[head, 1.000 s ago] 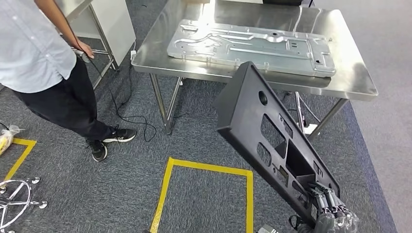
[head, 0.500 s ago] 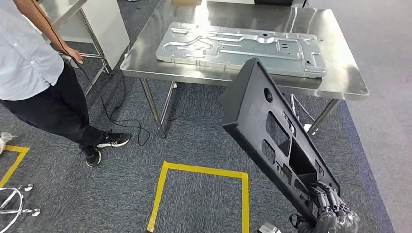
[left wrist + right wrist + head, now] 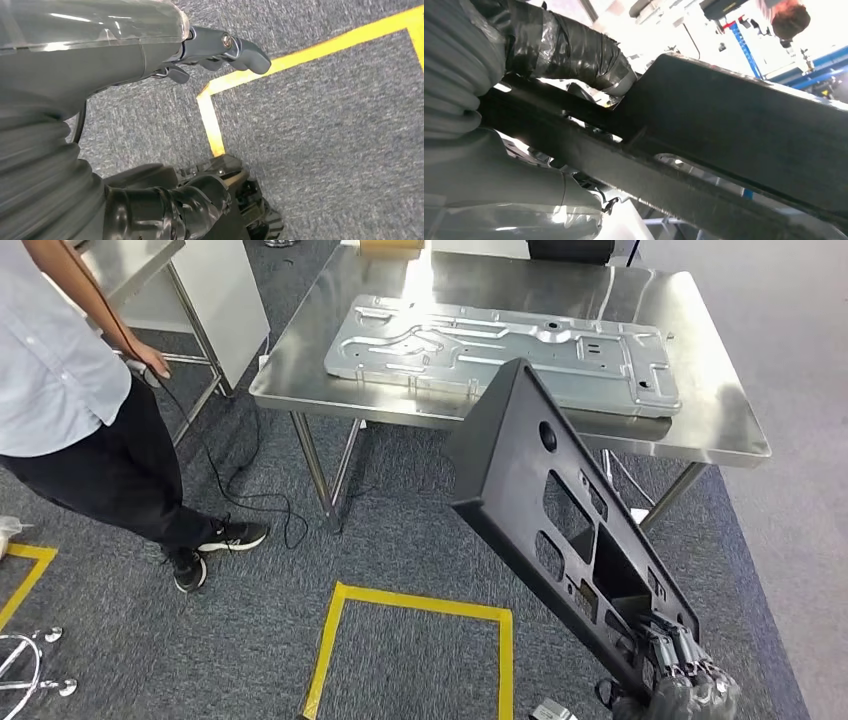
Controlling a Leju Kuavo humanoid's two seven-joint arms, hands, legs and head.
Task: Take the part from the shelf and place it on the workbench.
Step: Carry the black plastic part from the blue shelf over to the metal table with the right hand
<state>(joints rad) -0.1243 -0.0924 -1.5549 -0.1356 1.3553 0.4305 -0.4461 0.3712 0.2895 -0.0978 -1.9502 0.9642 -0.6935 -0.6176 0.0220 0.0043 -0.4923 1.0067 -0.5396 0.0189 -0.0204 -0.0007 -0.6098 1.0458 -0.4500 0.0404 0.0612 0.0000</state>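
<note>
A long black plastic part (image 3: 560,530) with several cut-outs slants up from the lower right toward the workbench. My right hand (image 3: 680,670) grips its near end; the right wrist view shows the black part (image 3: 704,130) clamped between the thumb and the fingers. The part's far end hangs in front of the near edge of the steel workbench (image 3: 720,410), above the floor. My left hand (image 3: 215,50) hangs over the grey carpet with its fingers open and extended and nothing in it.
A large pressed metal panel (image 3: 500,345) lies across the workbench. A person (image 3: 80,390) in a light shirt stands at the left, holding a cabled device. Yellow tape (image 3: 410,605) marks a square on the carpet. A chair base (image 3: 25,665) sits at lower left.
The whole view has shifted, so the camera has moved; the workbench sits a little lower in view. The black part stays gripped in my right hand at about the same tilt.
</note>
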